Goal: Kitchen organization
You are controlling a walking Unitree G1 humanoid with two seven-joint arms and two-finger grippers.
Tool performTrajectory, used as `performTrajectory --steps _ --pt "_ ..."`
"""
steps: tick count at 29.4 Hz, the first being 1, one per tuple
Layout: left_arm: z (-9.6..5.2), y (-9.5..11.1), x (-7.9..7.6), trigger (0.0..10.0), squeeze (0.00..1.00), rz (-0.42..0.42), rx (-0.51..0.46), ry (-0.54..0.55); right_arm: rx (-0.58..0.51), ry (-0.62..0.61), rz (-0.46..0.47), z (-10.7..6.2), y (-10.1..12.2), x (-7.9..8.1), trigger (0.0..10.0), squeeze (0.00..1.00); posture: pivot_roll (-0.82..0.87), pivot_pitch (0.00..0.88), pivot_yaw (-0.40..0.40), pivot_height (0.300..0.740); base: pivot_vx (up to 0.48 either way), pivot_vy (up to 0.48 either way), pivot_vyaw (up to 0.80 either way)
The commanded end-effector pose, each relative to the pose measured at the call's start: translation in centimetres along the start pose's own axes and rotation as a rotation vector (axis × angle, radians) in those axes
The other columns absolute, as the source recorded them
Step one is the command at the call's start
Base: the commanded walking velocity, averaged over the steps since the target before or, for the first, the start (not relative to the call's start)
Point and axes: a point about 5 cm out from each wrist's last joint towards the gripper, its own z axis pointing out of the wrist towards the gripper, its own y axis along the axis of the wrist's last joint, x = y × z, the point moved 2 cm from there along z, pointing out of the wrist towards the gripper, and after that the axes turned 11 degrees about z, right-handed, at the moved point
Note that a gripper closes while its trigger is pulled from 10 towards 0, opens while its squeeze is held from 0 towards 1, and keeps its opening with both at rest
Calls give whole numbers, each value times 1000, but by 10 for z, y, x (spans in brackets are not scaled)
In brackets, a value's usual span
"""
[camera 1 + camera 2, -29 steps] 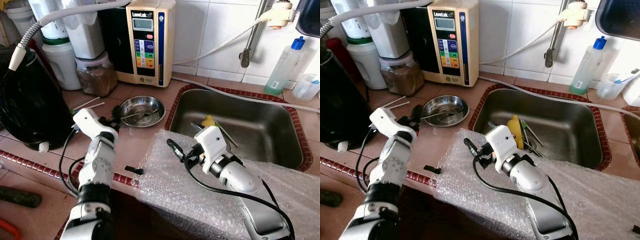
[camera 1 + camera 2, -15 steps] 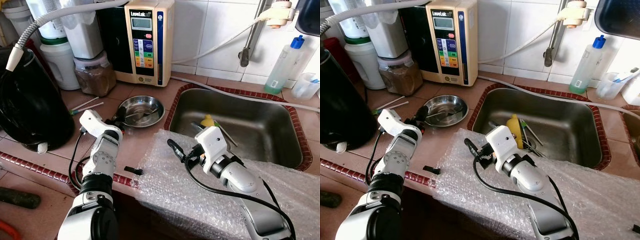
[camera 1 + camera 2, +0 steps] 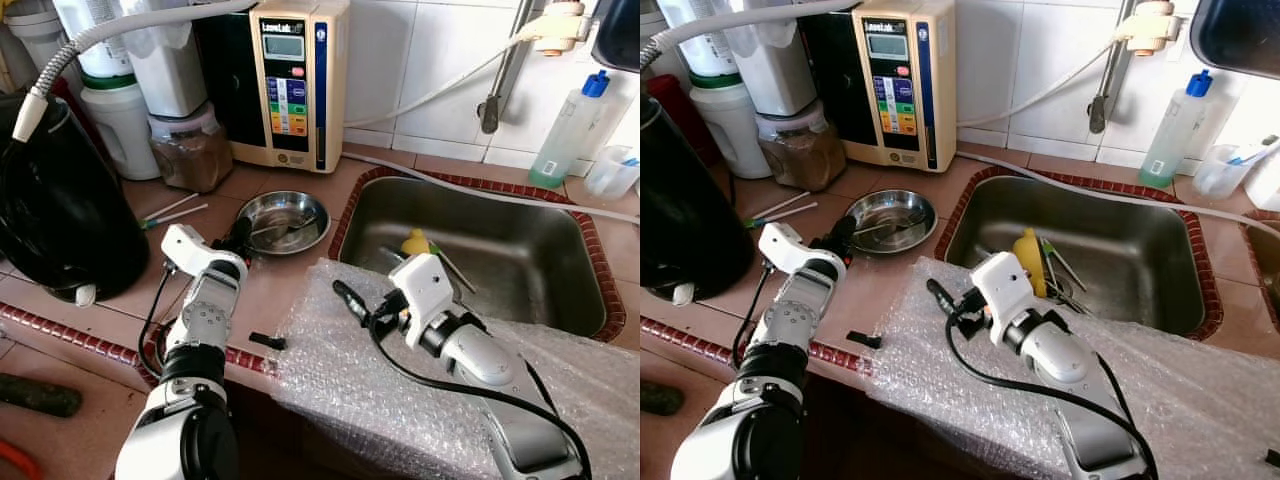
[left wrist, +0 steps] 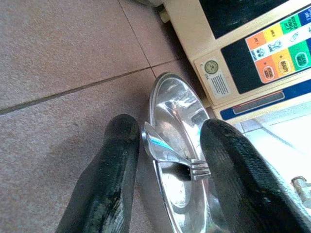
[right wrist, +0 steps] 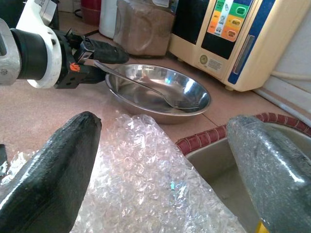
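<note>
Now our left gripper (image 4: 165, 160) is low over the counter (image 3: 290, 280) at the near rim of the bowl (image 3: 285, 222). Its two fingers (image 4: 109, 179) are open, one on each side of the fork (image 4: 170, 158) handle, and they hold nothing yet. The fork lies across the bowl: the handle end rests over the rim toward us, and the tines point to the middle. The bowl stands on the tiles between the water machine (image 3: 290, 85) and the sink (image 3: 480, 250), just beside the sink's red border.

We judge that the step in hand is to pick up the fork. To do it well, we should keep the handle in the middle between the fingers and close slowly, because the metal is thin and smooth and can slip or turn. The fingers should go down only until they frame the handle and should not press on the rim, since a light bowl can tip or slide. After closing, we should lift straight up, so the tines do not catch the bowl.

Our right gripper (image 5: 160, 170) hovers over the bubble wrap (image 3: 400, 380) at the front edge of the counter, with its fingers wide apart and empty. It can wait there.

A bottle (image 3: 565, 130) stands behind the sink.
</note>
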Motion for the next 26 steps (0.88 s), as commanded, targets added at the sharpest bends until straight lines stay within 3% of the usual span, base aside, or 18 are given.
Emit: performTrajectory --steps 1,26 --pt "2 0 -3 0 0 -15 9 -2 -8 22 -4 -1 4 3 10000 0 -80 0 48 740 0 0 0" --pt "2 4 -1 0 0 -56 4 0 -1 44 -3 1 3 5 10000 0 -70 0 46 740 0 0 0"
